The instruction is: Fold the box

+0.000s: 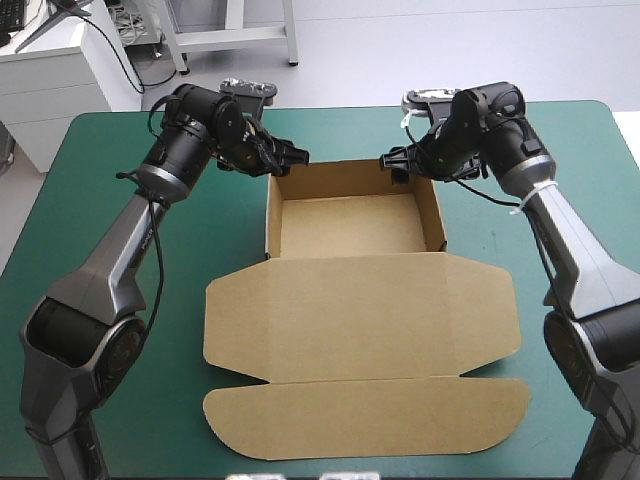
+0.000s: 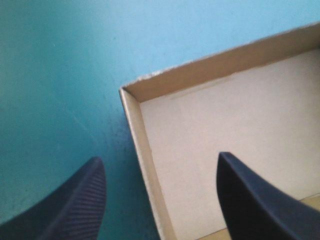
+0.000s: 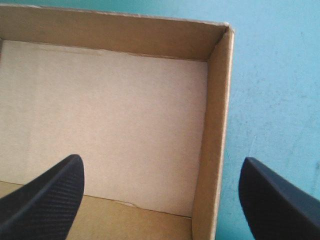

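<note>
Hovering at the ten o'clock corner of the box (image 1: 360, 310), the left gripper (image 1: 290, 155) is gaping wide, empty, straddling the wall. The right gripper (image 1: 392, 160) is mirroring it at two o'clock. Likely best: both pinching their walls evenly. The box is sitting centred on the table (image 1: 90, 190), holding nothing, lid flat toward six o'clock.

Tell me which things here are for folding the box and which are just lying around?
For the job: the brown box, tray up and lid flat; the left gripper and the right gripper, both open at its far corners.
Just there: only the teal-green cover underneath.
</note>
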Robot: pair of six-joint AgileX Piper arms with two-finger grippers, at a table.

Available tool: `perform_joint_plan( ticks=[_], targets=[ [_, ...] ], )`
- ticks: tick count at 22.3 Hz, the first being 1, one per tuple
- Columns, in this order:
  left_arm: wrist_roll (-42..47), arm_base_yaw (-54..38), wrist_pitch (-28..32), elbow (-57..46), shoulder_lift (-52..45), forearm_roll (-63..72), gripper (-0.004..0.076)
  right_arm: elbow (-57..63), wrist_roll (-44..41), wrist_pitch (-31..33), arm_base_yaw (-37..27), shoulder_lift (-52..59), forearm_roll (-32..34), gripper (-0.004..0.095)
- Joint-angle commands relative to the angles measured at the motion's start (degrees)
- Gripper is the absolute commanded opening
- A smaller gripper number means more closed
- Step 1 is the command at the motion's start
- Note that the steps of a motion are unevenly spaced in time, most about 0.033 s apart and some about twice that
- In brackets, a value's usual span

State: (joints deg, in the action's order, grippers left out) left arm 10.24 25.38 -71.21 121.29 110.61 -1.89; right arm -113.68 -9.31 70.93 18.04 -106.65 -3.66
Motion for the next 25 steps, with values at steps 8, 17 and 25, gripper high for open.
perform_joint_plan(
  ticks=[8,17,25],
  targets=[
    [-5.0,0.2,-3.0,3.3,-14.5,6.6,-0.0006,12.7,1.6,0.8,-0.1,19.8,3.7,0.0775],
    [-10.9,0.2,-3.0,-20.5,-38.8,10.0,-0.0006,16.0,2.8,-4.9,-0.1,19.4,4.0,0.0813],
    [-10.8,0.2,-1.6,-39.0,-57.2,10.3,-0.0006,15.0,2.4,-7.3,-1.2,11.7,3.1,0.0816]
  ],
)
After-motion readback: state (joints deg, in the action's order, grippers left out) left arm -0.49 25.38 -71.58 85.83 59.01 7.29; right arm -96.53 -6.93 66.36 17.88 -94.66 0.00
